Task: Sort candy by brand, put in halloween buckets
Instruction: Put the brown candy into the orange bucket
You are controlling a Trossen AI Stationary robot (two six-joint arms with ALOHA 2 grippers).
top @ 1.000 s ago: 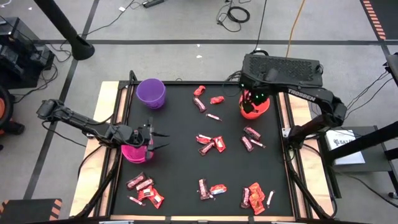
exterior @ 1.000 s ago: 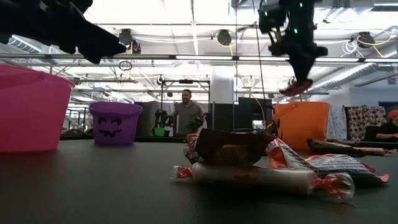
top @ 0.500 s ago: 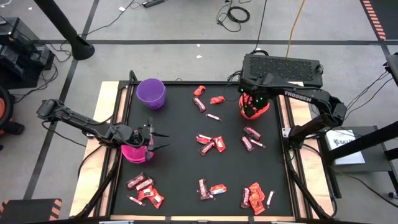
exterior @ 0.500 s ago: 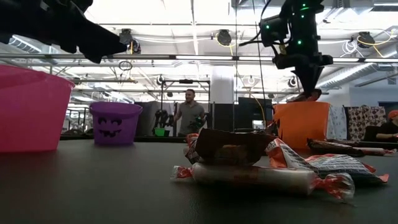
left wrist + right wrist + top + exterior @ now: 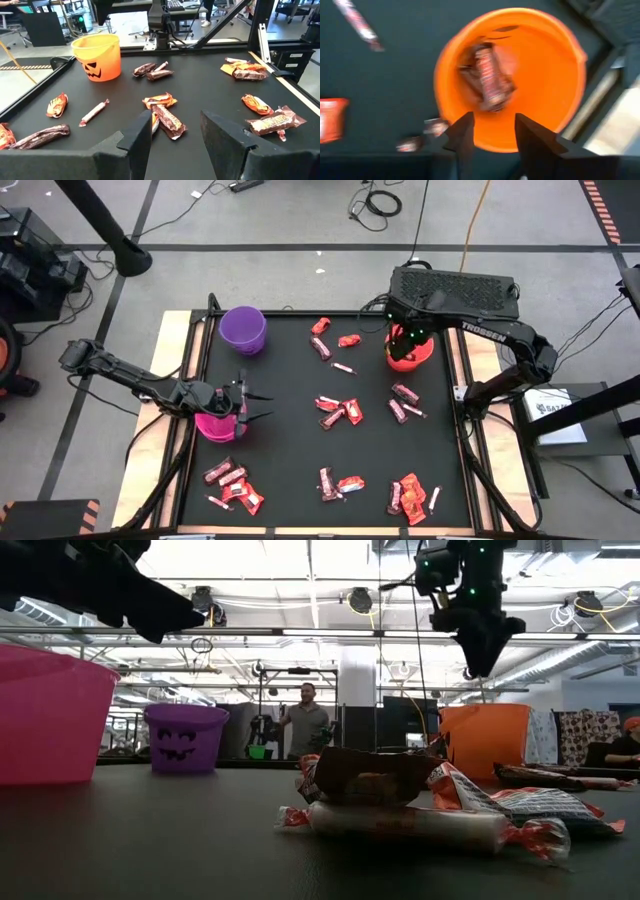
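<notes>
At table's 2 o'clock: orange bucket (image 5: 520, 75), round, glossy, brown-red candy bars (image 5: 489, 80) inside.
Right gripper (image 5: 492, 131): above it, jaws spread, empty.
Left gripper (image 5: 243, 402): 9 o'clock, jaws spread over magenta bucket (image 5: 212, 426).
Purple bucket (image 5: 243, 328): 11 o'clock.

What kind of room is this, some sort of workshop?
Probably a robotics lab or workshop: cables trail over the floor, bare ceiling beams run overhead, and a person stands among equipment behind the black table.
</notes>
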